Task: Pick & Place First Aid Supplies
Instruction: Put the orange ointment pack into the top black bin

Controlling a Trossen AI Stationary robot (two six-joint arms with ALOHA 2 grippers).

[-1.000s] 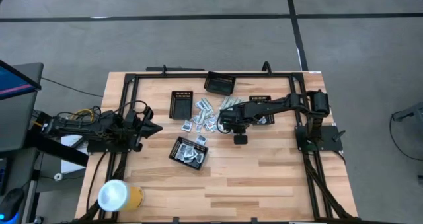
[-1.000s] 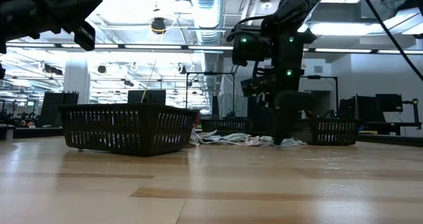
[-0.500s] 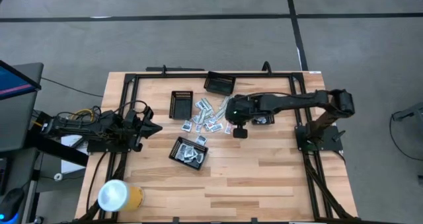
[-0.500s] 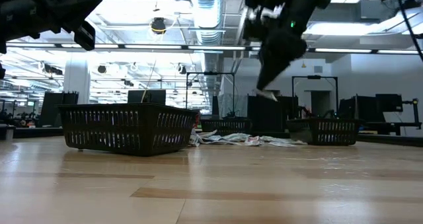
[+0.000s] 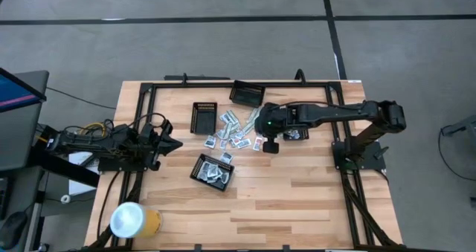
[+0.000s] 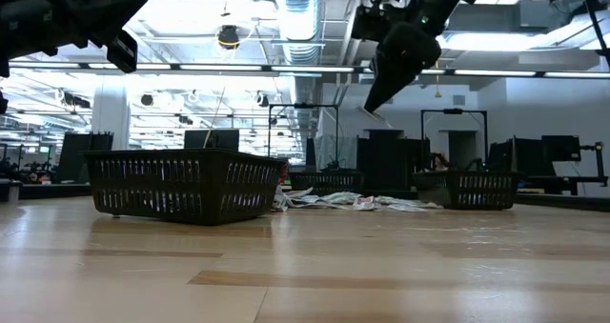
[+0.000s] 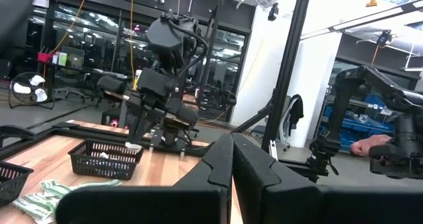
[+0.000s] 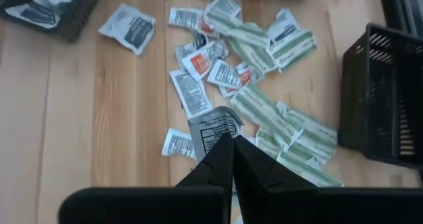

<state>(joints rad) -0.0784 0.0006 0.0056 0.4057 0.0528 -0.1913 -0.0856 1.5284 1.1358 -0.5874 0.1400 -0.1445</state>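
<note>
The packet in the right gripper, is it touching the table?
Apart. The low view shows the right gripper holding the packet high in the air, with a clear gap above the table.

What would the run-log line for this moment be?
right gripper: shut on sachet, raised over packet pile | left gripper: shut, waiting at table's left edge | mesh tray: holds packets
</note>
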